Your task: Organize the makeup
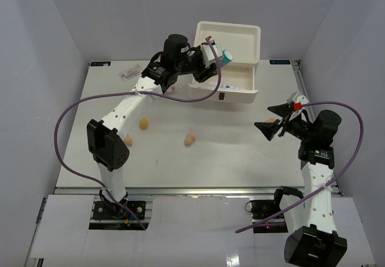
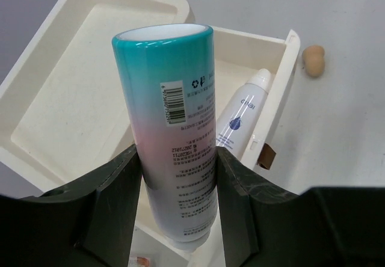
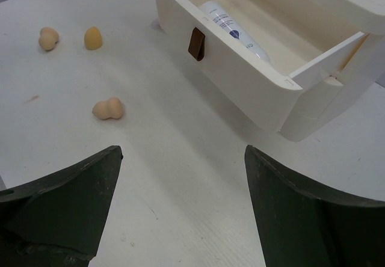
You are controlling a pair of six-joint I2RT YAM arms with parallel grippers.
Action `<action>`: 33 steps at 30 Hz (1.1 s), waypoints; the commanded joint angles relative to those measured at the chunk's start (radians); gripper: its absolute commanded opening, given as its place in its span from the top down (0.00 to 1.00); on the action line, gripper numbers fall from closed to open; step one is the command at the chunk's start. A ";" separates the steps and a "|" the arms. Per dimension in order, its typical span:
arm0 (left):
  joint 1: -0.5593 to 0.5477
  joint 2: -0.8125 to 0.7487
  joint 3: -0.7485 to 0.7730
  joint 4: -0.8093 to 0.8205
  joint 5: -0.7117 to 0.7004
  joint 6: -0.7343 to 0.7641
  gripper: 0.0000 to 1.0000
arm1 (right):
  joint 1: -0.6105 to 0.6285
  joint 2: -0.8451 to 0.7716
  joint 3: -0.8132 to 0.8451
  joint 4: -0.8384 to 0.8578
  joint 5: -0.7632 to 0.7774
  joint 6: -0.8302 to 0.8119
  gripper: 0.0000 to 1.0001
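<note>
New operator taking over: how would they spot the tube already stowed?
Find the white box at the back, its drawer pulled open. The tube lies flat inside, white with a blue mark, unlike the teal-topped tube in the left claw.

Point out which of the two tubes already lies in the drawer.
The slim white tube with the blue emblem, lying flat in the open drawer. The other, teal-topped tube is held in the left claw.

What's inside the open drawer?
One white tube lies on the drawer floor; nothing else shows. The front wall hides the floor just behind it, and in the left wrist view the teal-topped tube covers part.
</note>
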 commanded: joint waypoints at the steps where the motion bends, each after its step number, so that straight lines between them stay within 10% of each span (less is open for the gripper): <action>1: -0.035 0.044 0.091 0.003 -0.059 0.135 0.97 | -0.003 -0.010 -0.009 0.031 -0.008 -0.002 0.11; 8: -0.075 0.135 0.145 0.047 -0.153 0.158 0.76 | -0.003 -0.009 -0.010 0.032 -0.010 -0.002 0.11; 14: -0.106 0.166 0.148 0.060 -0.205 0.161 0.23 | -0.003 -0.007 -0.010 0.031 -0.007 -0.005 0.11; 19: -0.119 0.163 0.140 0.074 -0.236 0.145 0.04 | -0.003 -0.005 -0.011 0.032 -0.014 -0.008 0.11; 33: -0.124 0.002 0.088 0.086 -0.207 -0.074 0.02 | -0.003 -0.015 -0.027 0.002 -0.190 -0.128 0.10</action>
